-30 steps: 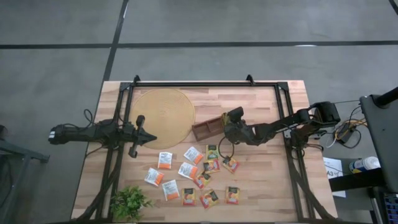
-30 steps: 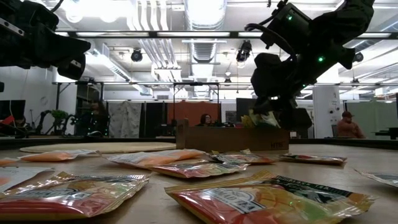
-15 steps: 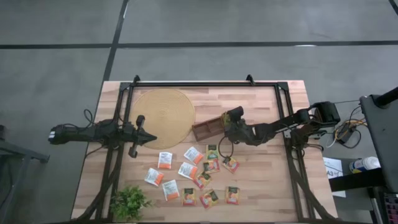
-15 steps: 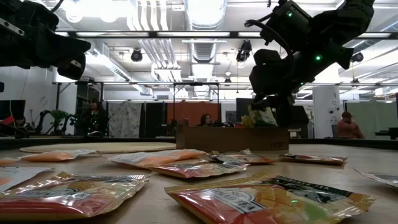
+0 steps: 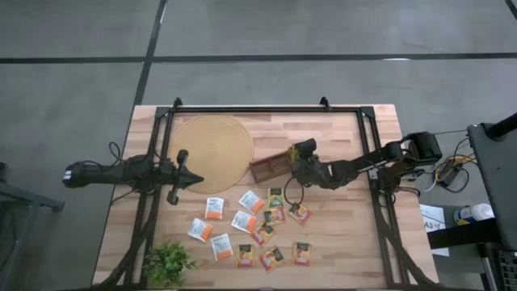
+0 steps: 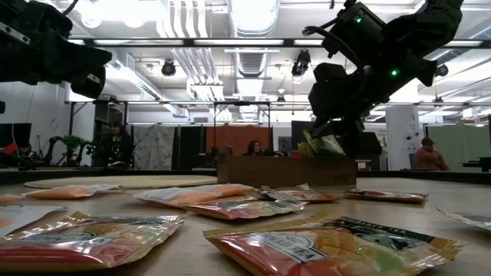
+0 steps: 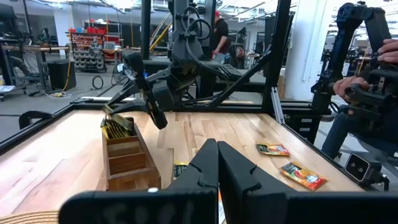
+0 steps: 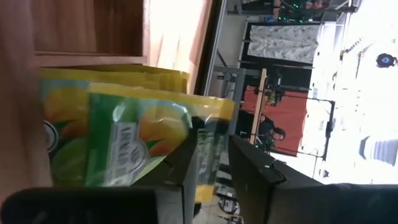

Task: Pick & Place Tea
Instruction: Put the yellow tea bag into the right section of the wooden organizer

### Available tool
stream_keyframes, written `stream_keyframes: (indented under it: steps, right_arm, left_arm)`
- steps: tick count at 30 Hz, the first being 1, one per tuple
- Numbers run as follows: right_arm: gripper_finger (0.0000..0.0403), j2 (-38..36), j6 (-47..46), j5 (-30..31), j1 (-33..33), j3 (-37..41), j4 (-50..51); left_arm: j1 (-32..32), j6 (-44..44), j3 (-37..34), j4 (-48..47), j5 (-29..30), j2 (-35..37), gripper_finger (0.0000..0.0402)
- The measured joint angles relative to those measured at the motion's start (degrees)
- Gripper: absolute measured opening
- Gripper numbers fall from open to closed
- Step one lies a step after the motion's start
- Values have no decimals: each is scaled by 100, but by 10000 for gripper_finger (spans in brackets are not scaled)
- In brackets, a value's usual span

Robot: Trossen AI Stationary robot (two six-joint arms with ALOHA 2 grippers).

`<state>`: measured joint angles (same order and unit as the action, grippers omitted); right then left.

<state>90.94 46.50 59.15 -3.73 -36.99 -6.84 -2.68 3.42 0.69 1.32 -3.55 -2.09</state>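
1. Since a second ago, hardly anything is shifting: the right gripper (image 5: pixel 296 158) is hanging at the same height over the end of the wooden tray (image 5: pixel 269 166), while the left arm and the sachets on the table are lying as before.
2. In the right wrist view the right gripper's fingers (image 8: pixel 186 163) are standing a little apart with the edge of a green and yellow tea sachet (image 8: pixel 118 146) between them; whether they are really pinching it is hard to tell.
3. That sachet is standing on edge in the end compartment of the tray, against more yellow-edged sachets already filed there (image 7: pixel 117 128).
4. In the low view the right gripper (image 6: pixel 331 136) is hovering just above the tray (image 6: pixel 285 170), with the sachet's green corner (image 6: pixel 328 144) showing under it.
5. The left gripper (image 5: pixel 194 179) is waiting at the table's left side, beside the round woven mat (image 5: pixel 212 151), its fingers (image 7: pixel 208 168) pressed together on nothing.
6. The rest of the tea (image 5: pixel 257 229) is lying loose and flat on the wooden table (image 5: pixel 339 234) in front of the tray: white-and-orange sachets (image 5: pixel 214 208) toward the left, green and red ones (image 5: pixel 302 253) toward the right, some overlapping.
7. A small leafy plant (image 5: pixel 168 263) is sitting at the table's near left corner, apart from the sachets.
8. People are sitting in the room beyond the table (image 6: pixel 252 148).
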Motion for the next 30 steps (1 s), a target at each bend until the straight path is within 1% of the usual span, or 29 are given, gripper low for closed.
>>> stream_keyframes:
  steps: [5, 9, 13, 20, 26, 30]
  right_arm:
    - [115, 0, -74, -164, 0, 0, -2]
    - [134, 0, -150, 71, 0, 0, -7]
    - [145, 0, -153, 239, 0, 2, -28]
    - [148, 0, 30, 241, -2, 2, -118]
    - [148, -7, 10, 225, -13, 2, -134]
    - [148, -7, 197, 211, -32, 2, -161]
  left_arm:
    - [0, 0, -1, -1, -1, 1, 0]
    - [5, 0, 0, 0, -2, 1, 0]
    - [4, 0, -2, 0, -1, 0, 0]
    - [4, 0, 0, 0, -2, 0, 0]
    - [4, 0, -1, 0, -1, 0, 0]
    - [4, 0, -1, 0, -1, 1, 0]
